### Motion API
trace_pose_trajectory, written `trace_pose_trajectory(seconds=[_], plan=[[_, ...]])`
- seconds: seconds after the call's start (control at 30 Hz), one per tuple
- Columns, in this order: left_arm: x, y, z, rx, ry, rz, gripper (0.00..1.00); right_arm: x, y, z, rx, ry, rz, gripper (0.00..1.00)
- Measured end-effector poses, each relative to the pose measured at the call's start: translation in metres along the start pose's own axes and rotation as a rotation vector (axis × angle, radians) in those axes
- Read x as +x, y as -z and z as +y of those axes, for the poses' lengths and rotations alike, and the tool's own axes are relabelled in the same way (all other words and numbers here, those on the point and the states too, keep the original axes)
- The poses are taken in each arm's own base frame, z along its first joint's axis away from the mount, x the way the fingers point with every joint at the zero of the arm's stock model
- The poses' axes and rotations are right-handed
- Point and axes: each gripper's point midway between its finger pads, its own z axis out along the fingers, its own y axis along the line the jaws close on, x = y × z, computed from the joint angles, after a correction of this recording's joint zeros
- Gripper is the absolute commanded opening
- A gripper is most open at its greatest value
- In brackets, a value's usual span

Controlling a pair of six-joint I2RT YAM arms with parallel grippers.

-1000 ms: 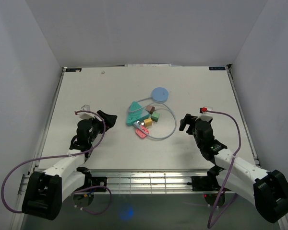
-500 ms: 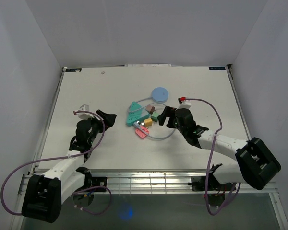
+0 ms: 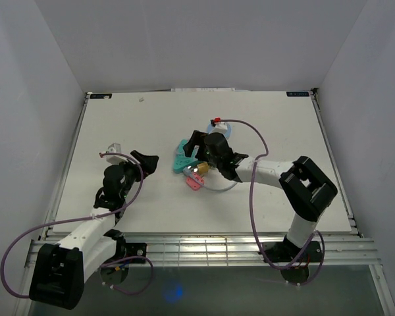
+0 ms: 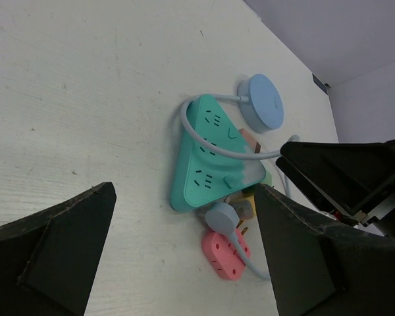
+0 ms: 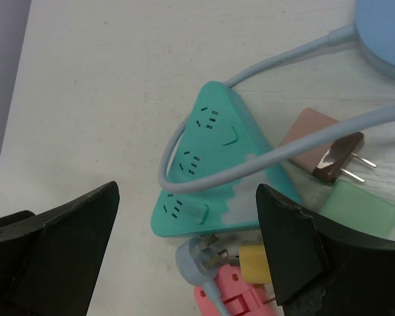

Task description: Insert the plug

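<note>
Right arm has swung left from the table's right side, and its right gripper (image 3: 197, 141) now hangs over the teal triangular power strip (image 5: 210, 164), jaws spread wide and empty. The left gripper (image 3: 147, 160) has barely shifted, jaws likewise apart, just left of the strip. The grey-blue plug (image 5: 197, 253) lies unplugged on the table (image 3: 118, 125), at the strip's broad end, touching a yellow adapter (image 5: 253, 260) and beside a pink adapter (image 4: 225, 253).
</note>
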Motion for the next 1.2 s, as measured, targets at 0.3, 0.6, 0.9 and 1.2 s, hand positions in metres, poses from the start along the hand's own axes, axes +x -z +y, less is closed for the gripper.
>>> trace_pose_trajectory(seconds=[0.3, 0.6, 0.9, 1.2], plan=[[-0.003, 0.001, -0.001, 0.002, -0.004, -0.013, 0.98, 0.011, -0.039, 0.010, 0.026, -0.044, 0.008, 0.48], [-0.004, 0.001, 0.000, 0.000, -0.010, -0.015, 0.98, -0.016, -0.048, 0.048, -0.050, -0.028, -0.040, 0.08], [-0.004, 0.001, 0.000, -0.001, -0.010, -0.015, 0.98, -0.081, 0.009, 0.090, -0.153, 0.046, -0.136, 0.08], [-0.003, 0.001, 0.000, 0.000, -0.015, -0.015, 0.98, -0.162, 0.084, 0.127, -0.237, 0.059, -0.277, 0.08]])
